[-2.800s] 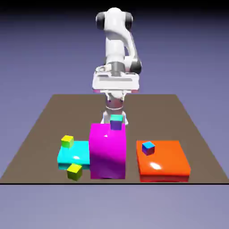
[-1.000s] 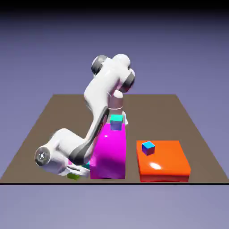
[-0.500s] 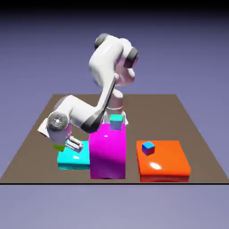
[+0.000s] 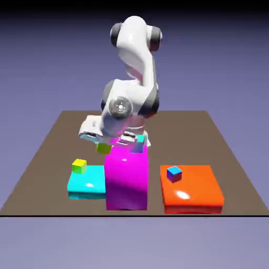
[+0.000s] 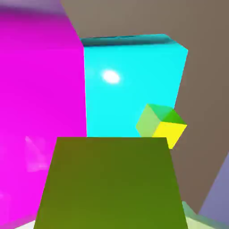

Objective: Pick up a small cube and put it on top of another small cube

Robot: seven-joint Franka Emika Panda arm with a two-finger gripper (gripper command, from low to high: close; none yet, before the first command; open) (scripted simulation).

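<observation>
Cube now off the desk, pinched in the end effector and lifted above the cyan block, heading toward the teal-topped cube for stacking.

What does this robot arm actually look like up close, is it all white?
Mostly. The arm is glossy white, made of rounded, bulging segments with dark grey bands and caps at the joints; one joint shows a round grey disc. No cables or lettering show. The gripper is a white, boxy block; its fingertips are hidden in both views.
</observation>
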